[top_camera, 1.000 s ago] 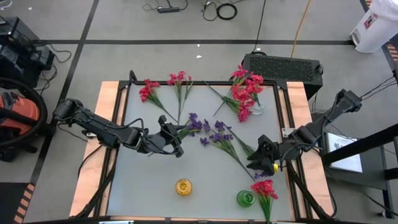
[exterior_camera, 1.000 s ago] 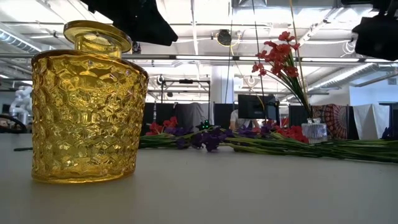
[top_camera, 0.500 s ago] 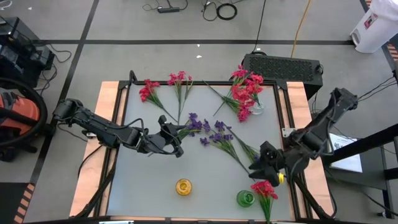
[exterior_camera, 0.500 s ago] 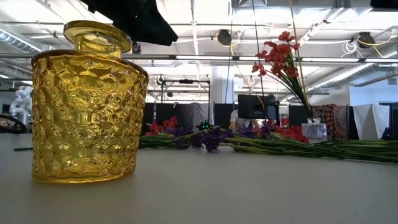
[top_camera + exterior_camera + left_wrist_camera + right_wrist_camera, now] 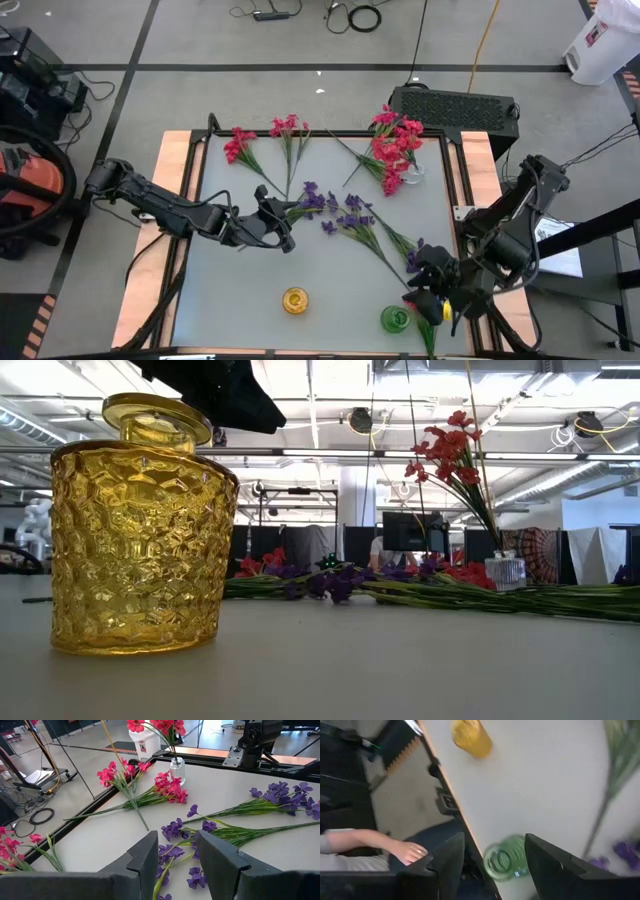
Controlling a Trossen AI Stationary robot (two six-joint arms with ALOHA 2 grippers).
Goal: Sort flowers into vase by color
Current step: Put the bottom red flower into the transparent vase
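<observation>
Mostly hidden beneath the right gripper (image 5: 430, 298) at the front right corner of the table (image 5: 330, 270): whatever flower lies beside the green vase (image 5: 396, 319). Can make out only a bit of red bloom and a thin stem (image 5: 431, 338) poking toward the front edge. Blurred through that arm's wrist camera, but fingers (image 5: 451, 857) plainly spread, with the green vase showing in the gap and nothing seen pinched. Farther along the front edge, a yellow vase (image 5: 294, 300), looming large and blocking a good part of the low view. Beyond the front edge, a person's hand (image 5: 407, 851), cut off at the sleeve.

Near the middle, hovering with fingers likewise spread and empty, the left gripper (image 5: 175, 840), just over the purple flowers (image 5: 350, 215) strewn flat there. Toward the back edge, lying loose, red flowers (image 5: 238, 145) and pink flowers (image 5: 290, 128). At the back right corner, a clear vase (image 5: 412, 172) holding upright red sprigs, more lying at its foot.
</observation>
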